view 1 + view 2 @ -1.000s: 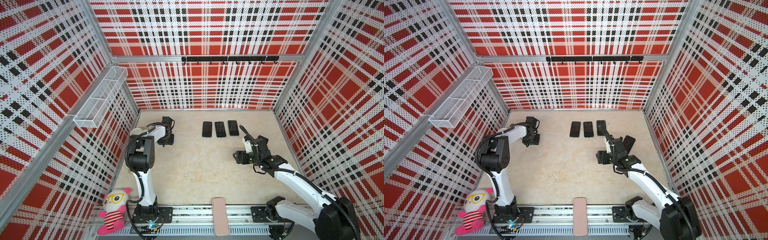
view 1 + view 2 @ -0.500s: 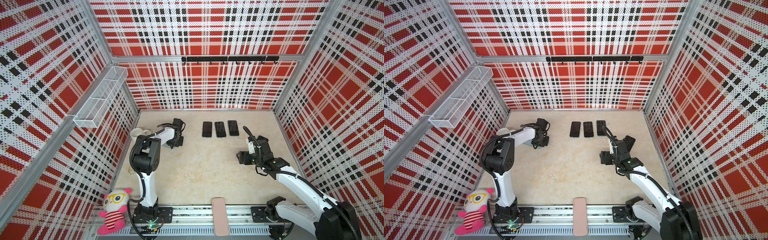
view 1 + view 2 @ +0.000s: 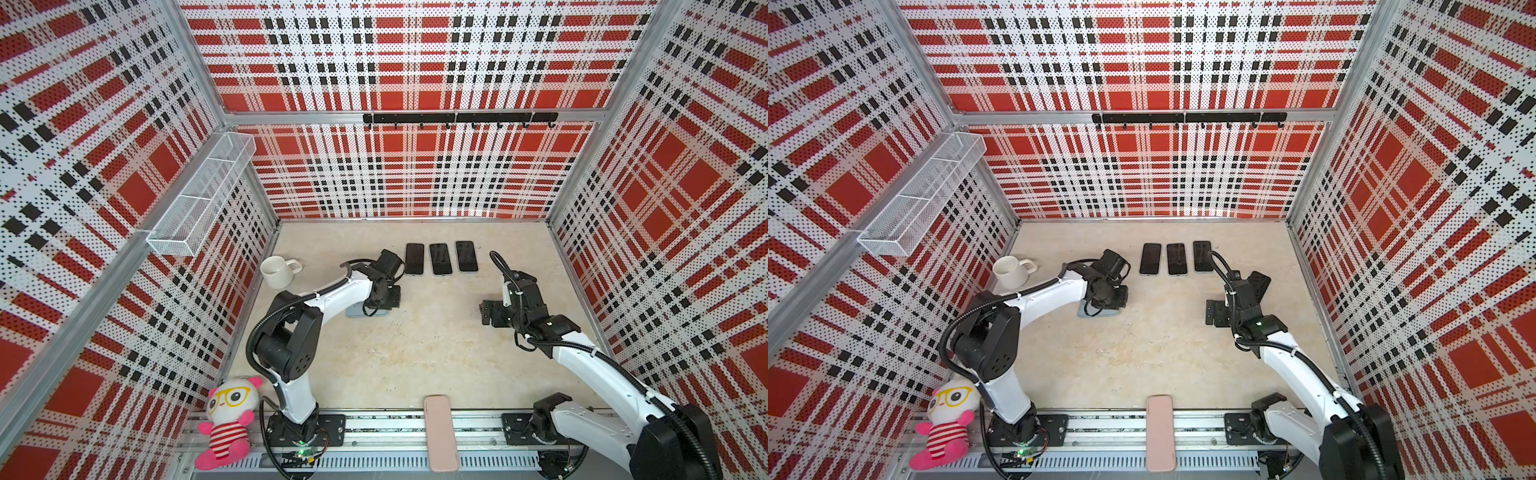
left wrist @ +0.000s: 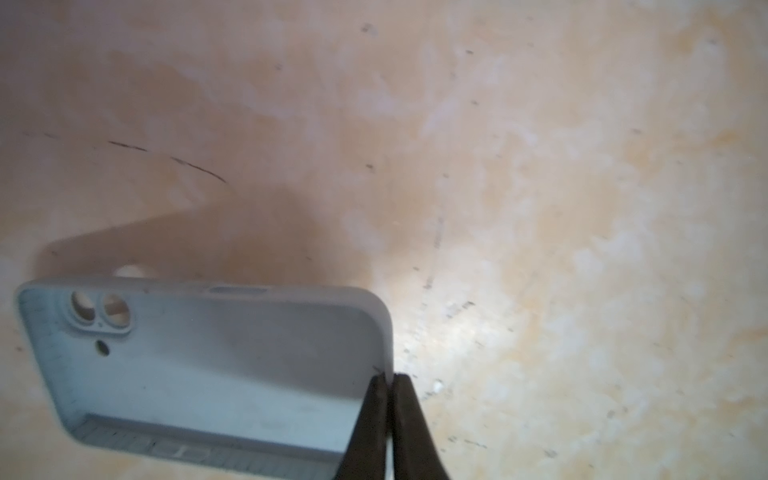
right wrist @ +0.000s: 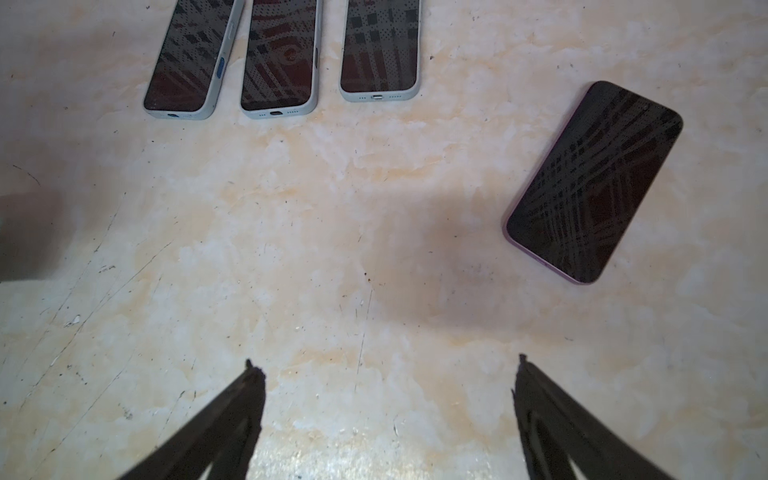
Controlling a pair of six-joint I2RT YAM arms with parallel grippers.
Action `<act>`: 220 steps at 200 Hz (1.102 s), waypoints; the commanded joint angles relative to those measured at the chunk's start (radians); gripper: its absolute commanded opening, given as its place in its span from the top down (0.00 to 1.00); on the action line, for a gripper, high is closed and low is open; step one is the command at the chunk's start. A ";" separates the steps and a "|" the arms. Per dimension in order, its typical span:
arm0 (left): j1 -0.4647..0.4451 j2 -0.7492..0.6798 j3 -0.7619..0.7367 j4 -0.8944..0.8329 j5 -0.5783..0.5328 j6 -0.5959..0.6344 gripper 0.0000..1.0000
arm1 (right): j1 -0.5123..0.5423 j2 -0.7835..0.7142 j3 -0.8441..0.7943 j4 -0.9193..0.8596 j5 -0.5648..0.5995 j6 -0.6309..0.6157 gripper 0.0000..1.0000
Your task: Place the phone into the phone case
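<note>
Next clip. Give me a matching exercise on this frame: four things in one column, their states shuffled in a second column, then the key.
Things:
1. left gripper
2. right gripper
3. purple-edged phone
4. mug

States:
A. white, standing upright
B. open, holding nothing
C. shut on the rim of the case
D. lying flat, screen up

Pairs: 1-C, 2-B, 3-D, 4-A.
</note>
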 commanded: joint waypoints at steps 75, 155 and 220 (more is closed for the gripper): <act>-0.309 0.110 0.045 0.301 0.072 -0.375 0.87 | -0.172 -0.014 0.003 -0.008 -0.063 0.037 0.08; -0.352 0.195 0.156 0.305 0.089 -0.280 0.38 | -0.252 0.077 0.047 -0.039 0.023 0.026 0.00; -0.239 -0.010 0.005 0.384 0.026 -0.125 0.02 | -0.369 0.252 0.209 -0.095 -0.018 0.014 0.00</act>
